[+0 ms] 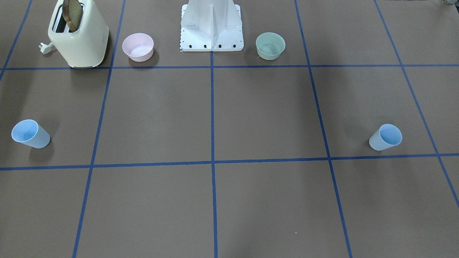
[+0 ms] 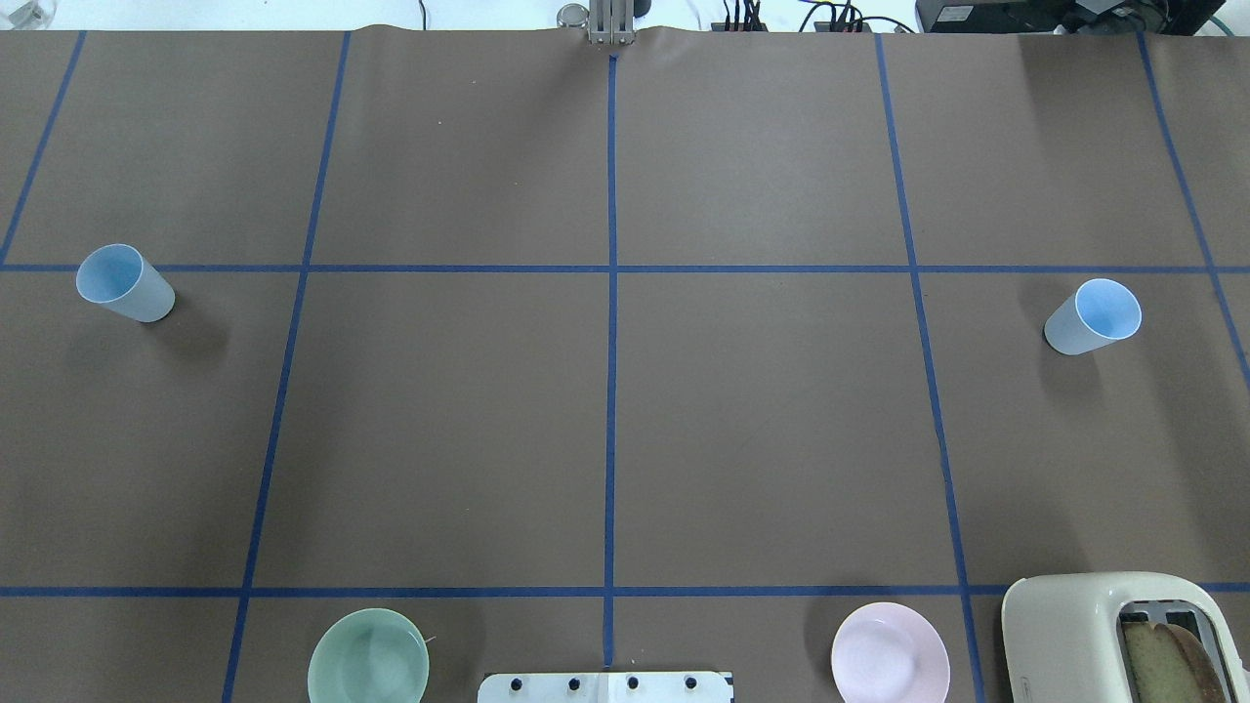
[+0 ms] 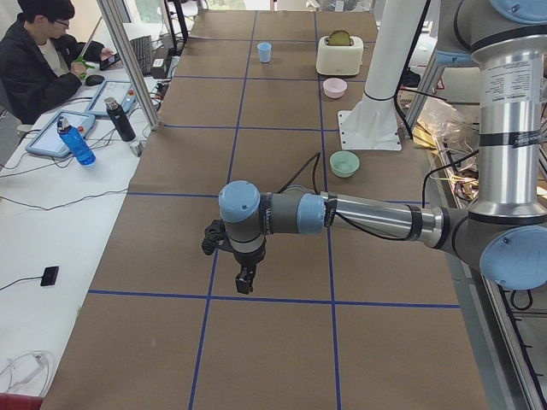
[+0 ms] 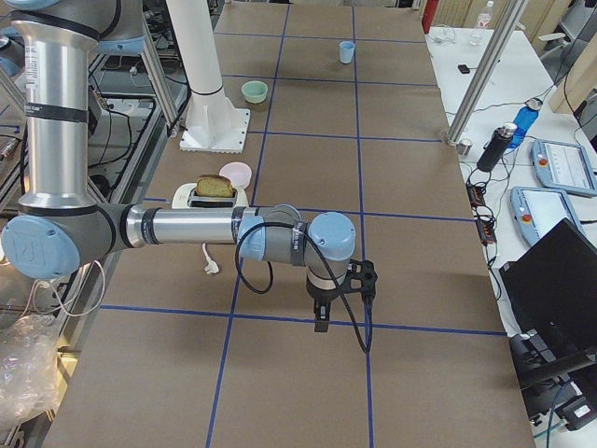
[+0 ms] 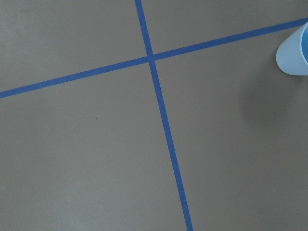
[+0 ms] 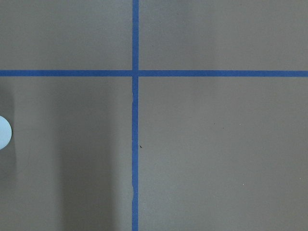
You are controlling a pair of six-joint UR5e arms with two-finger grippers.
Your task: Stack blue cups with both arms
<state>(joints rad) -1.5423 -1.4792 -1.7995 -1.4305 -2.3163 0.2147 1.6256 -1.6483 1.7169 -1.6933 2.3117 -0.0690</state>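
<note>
Two pale blue cups stand upright on the brown table, far apart. One cup (image 2: 125, 284) is on the robot's left and also shows in the front view (image 1: 385, 137) and at the left wrist view's right edge (image 5: 294, 54). The other cup (image 2: 1092, 317) is on the robot's right and also shows in the front view (image 1: 30, 134); a sliver of it shows in the right wrist view (image 6: 4, 133). The left gripper (image 3: 245, 278) and right gripper (image 4: 322, 317) hang above the table and point down. They show only in the side views, so I cannot tell whether they are open or shut.
A cream toaster (image 2: 1123, 635) with bread in it, a pink bowl (image 2: 890, 666), a green bowl (image 2: 368, 656) and the white base pedestal (image 1: 211, 25) stand along the robot's edge of the table. An operator (image 3: 38, 51) sits at a side desk with bottles and tablets.
</note>
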